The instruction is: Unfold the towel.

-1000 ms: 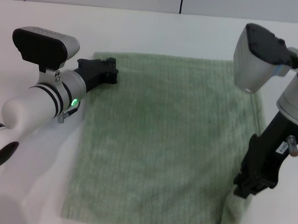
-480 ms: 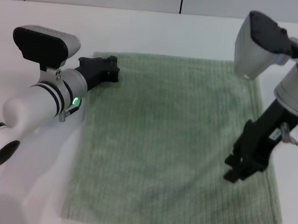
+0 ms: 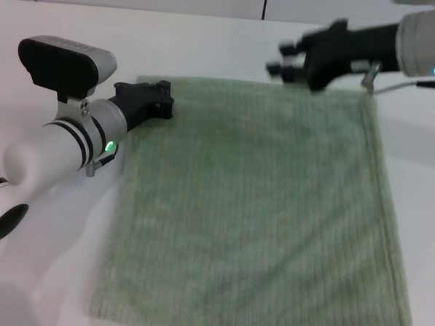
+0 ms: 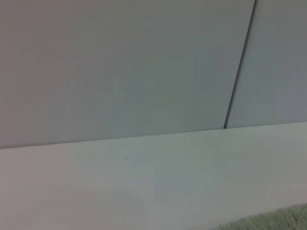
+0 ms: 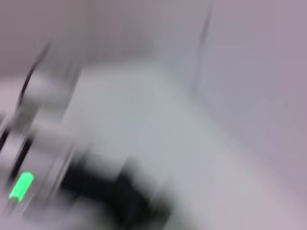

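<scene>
We see the towel (image 3: 255, 209) lying flat and fully spread on the white table (image 3: 209, 46), a single pale green layer with its ribbed weave running across it and its hemmed edges showing along the right side and the far side. It fills most of the middle of the head view, and its near edge runs out of the bottom of the picture at the right.

Our left gripper (image 3: 156, 101) sits at the towel's far left corner, low against the cloth, with its black fingers lying over the edge there. We cannot tell from this angle whether those fingers are pinching the corner or merely resting on it. The left wrist view shows only the table top, a grey wall panel behind it, and a sliver of the towel (image 4: 268, 223) in one corner.

Our right gripper (image 3: 290, 59) is raised above the towel's far edge, near the far right corner, pointing toward our left side. Its fingers are spread apart and hold nothing; the cloth lies clear below them. The right wrist view is too smeared to make out anything beyond a green light on the left arm.
</scene>
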Tool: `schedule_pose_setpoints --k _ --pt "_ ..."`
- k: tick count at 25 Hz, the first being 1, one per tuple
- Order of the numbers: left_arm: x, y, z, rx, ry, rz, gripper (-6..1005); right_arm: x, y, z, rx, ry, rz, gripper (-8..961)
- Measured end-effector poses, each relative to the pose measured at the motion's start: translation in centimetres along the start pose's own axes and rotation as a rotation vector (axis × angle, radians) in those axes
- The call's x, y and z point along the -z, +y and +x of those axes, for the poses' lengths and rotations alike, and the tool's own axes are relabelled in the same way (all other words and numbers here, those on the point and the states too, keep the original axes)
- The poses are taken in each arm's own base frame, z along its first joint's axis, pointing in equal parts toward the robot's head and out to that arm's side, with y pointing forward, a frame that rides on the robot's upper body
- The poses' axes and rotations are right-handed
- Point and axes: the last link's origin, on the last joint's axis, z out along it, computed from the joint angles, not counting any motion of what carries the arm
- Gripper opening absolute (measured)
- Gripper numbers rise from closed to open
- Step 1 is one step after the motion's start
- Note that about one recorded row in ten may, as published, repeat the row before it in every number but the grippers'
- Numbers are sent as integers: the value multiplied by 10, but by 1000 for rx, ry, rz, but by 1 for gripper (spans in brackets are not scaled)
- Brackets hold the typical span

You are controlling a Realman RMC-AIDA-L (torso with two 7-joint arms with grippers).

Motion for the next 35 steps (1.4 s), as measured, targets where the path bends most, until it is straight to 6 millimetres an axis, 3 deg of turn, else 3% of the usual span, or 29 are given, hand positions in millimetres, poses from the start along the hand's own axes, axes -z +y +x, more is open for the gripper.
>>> schedule_pose_setpoints --k 7,10,14,18,23,29,33,35 --pt "1 -3 -3 -3 -8 8 -1 33 -18 10 72 -538 314 362" --pt "2 -6 -4 1 -7 20 -1 48 -16 26 123 -713 461 363" --pt "13 -28 0 91 95 75 29 61 -9 55 194 -863 686 365" --pt "41 -47 0 163 277 103 59 71 -3 80 229 -880 812 367" --pt "78 -69 -3 110 455 184 164 78 -6 110 103 -838 858 369" --pt "98 -71 1 -9 565 231 303 94 -8 148 -54 -802 997 541" --pt "110 -76 4 -27 631 253 439 105 -2 169 -133 -797 1098 711" --pt "111 -76 4 -28 634 253 507 106 -1 171 -137 -789 1105 711"
